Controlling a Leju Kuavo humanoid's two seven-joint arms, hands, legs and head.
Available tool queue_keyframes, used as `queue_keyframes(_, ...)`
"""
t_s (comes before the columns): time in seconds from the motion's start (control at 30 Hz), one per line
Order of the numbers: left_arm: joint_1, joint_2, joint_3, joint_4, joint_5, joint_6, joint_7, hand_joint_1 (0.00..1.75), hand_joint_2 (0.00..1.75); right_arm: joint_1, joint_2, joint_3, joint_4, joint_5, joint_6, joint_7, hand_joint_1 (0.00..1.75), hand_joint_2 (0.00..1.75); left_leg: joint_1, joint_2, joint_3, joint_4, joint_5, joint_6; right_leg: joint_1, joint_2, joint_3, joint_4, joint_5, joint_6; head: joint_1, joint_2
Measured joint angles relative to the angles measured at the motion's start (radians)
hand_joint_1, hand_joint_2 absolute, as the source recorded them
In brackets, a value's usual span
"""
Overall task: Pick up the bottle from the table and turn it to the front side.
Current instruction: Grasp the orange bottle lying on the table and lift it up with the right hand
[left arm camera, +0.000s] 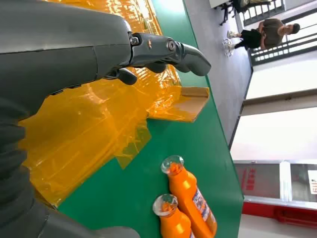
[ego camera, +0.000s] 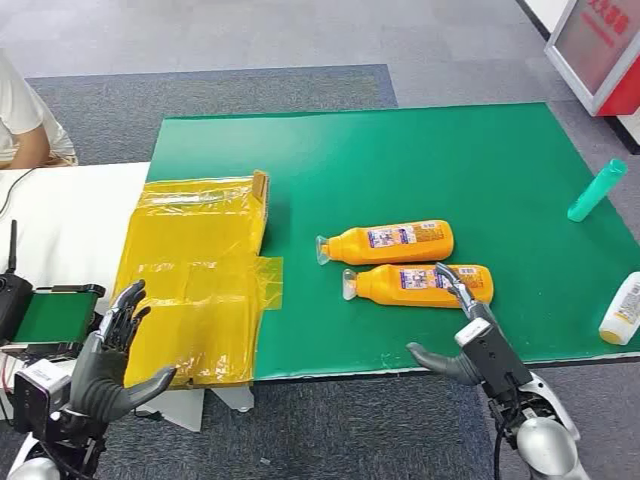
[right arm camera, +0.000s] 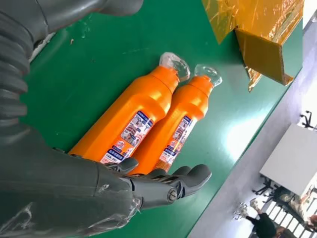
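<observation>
- Head view: a green mat point(ego camera: 468, 150) is seen covering the table, with a yellow film-wrapped box point(ego camera: 192, 275) laid across its left edge and the white surface beside it.
- Two orange bottles are laid on their sides, parallel and just beside each other, with clear caps pointed toward the box: the far bottle point(ego camera: 389, 241) and the near bottle point(ego camera: 419, 284). Printed labels are shown facing up on both.
- A teal bottle point(ego camera: 597, 190) and a white bottle point(ego camera: 623, 310) are placed well apart, at the mat's right edge.
- The right hand point(ego camera: 460, 330) is held released, with fingers spread, over the base end of the near bottle; nothing is grasped. Contact with the bottle cannot be confirmed.
- The left hand point(ego camera: 113, 350) is held released and spread, near the front of the yellow box, grasping nothing.
- Risk: as the bottles are packed closely, the far bottle is likely to be nudged or rolled when fingers are closed around the near one.
- Risk: a grasp taken at the base end leaves the neck unsupported, so tilt or slip is likely during turning.
</observation>
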Motion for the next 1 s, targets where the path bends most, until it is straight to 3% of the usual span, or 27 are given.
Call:
queue_keyframes(0.27, -0.002, 0.008, 0.000, 0.004, -0.004, -0.012, 0.006, 0.00, 1.75, -0.029, 0.012, 0.000, 0.028, 0.091, -0.091, -0.021, 0.00, 1.75, 0.000, 0.000, 0.000, 0.000, 0.000, 0.000, 0.000, 0.000, 0.000, 0.000, 0.000, 0.000, 0.000, 0.000)
queue_keyframes(0.37, -0.005, 0.010, 0.001, 0.005, -0.012, -0.020, 0.014, 0.00, 1.75, -0.041, 0.015, 0.000, 0.037, 0.286, -0.174, -0.019, 0.00, 1.75, 0.000, 0.000, 0.000, 0.000, 0.000, 0.000, 0.000, 0.000, 0.000, 0.000, 0.000, 0.000, 0.000, 0.000)
queue_keyframes(0.47, -0.009, 0.010, 0.001, 0.005, -0.020, -0.033, 0.023, 0.00, 1.75, -0.060, 0.008, 0.007, 0.054, 0.519, -0.202, 0.053, 0.00, 1.75, 0.000, 0.000, 0.000, 0.000, 0.000, 0.000, 0.000, 0.000, 0.000, 0.000, 0.000, 0.000, 0.000, 0.000)
queue_keyframes(0.63, -0.021, 0.010, 0.000, 0.006, -0.033, -0.055, 0.036, 0.00, 1.75, -0.139, -0.031, 0.046, 0.142, 0.838, -0.154, 0.194, 0.00, 1.75, 0.000, 0.000, 0.000, 0.000, 0.000, 0.000, 0.000, 0.000, 0.000, 0.000, 0.001, 0.000, 0.000, 0.000)
queue_keyframes(1.0, -0.043, 0.010, -0.006, 0.007, -0.033, -0.080, 0.032, 0.00, 1.75, -0.344, -0.043, 0.137, 0.415, 0.895, -0.015, 0.269, 0.00, 1.75, 0.000, 0.000, 0.000, 0.000, 0.002, -0.001, 0.000, 0.000, 0.000, 0.000, 0.002, -0.001, 0.000, 0.000)
